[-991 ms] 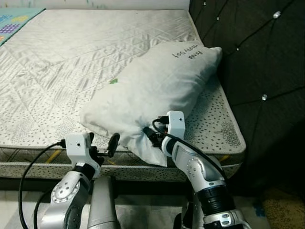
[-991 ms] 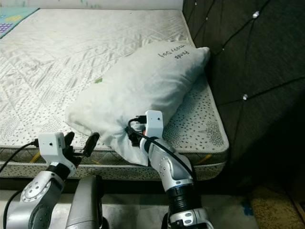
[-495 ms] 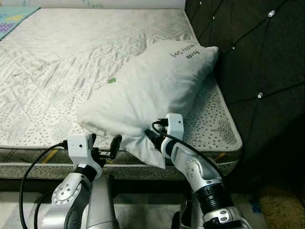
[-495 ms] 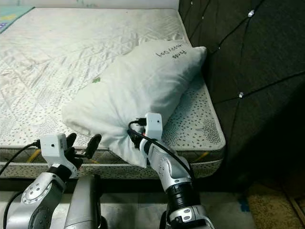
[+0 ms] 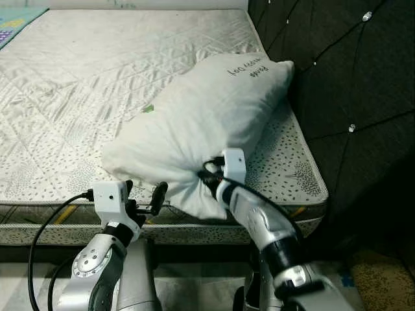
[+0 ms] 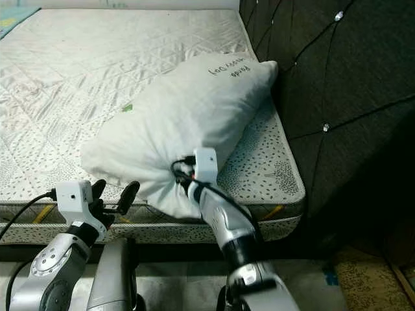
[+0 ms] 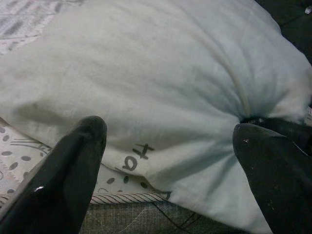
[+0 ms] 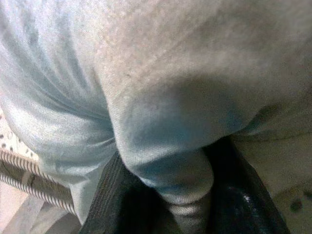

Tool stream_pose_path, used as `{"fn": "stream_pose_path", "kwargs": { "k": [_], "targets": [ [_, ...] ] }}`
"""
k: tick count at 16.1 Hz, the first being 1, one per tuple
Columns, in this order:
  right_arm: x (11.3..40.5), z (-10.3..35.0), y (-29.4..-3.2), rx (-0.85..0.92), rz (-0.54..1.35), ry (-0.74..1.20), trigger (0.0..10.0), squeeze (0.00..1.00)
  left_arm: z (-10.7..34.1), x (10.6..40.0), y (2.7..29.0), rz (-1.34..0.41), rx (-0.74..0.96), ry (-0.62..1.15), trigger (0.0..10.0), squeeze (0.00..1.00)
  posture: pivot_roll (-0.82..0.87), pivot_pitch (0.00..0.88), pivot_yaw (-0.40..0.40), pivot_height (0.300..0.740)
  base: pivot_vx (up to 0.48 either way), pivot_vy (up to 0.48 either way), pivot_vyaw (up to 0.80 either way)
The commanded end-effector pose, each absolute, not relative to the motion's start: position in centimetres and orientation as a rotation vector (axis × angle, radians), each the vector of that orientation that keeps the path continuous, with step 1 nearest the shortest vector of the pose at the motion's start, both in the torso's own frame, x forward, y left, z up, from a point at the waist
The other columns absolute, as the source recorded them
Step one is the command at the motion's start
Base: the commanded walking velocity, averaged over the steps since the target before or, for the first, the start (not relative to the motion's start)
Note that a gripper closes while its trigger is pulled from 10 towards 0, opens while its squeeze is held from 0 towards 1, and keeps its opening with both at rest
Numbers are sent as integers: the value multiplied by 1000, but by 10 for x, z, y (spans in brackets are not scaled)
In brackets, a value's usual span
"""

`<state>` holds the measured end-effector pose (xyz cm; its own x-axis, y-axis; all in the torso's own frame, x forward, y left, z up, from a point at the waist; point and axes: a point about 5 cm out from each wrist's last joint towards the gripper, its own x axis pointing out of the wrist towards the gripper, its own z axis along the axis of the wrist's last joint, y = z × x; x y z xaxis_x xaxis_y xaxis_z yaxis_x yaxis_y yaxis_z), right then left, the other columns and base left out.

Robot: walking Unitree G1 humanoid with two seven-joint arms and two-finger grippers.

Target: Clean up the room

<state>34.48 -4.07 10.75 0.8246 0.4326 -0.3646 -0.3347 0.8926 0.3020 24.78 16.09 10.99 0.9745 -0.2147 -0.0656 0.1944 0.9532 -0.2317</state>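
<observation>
A white pillow [image 5: 207,116] with dark writing near its far corner lies slantwise on the bare mattress [image 5: 78,97], its near corner over the front edge. My right gripper [image 5: 206,176] is shut on that near corner, the cloth bunched between its fingers [image 8: 234,195]. My left gripper [image 5: 144,199] stands open just before the mattress edge, a little left of the pillow's near end, touching nothing. In the left wrist view the pillow [image 7: 161,92] lies beyond the two spread fingers [image 7: 68,170].
A dark tufted headboard [image 5: 350,84] rises along the right of the bed. A coloured play mat [image 5: 16,16] lies at the far left corner. The mattress's piped front edge [image 5: 58,223] is partly hidden by both arms.
The right gripper has barely moved, still holding the pillow's near corner with the cloth bunched. The camera has moved a little closer. The left gripper has stayed open in place.
</observation>
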Motion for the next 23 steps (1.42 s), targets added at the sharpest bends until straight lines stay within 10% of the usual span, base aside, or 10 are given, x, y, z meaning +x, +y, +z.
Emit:
{"fn": "stream_pose_path", "kwargs": {
  "k": [1,13,23],
  "targets": [
    [358,124,-48,220,385,363,0,0,109,249,160,-215,-228,88,10000,0,107,86,-12,517,0,0,0],
    [421,226,-143,41,164,11,0,0,109,263,160,-196,-229,49,10000,0,101,5,-33,517,0,0,0],
    [418,264,-216,-173,55,-102,0,0,107,261,166,-165,-209,48,10000,0,114,17,-18,517,0,0,0]
  ]
}}
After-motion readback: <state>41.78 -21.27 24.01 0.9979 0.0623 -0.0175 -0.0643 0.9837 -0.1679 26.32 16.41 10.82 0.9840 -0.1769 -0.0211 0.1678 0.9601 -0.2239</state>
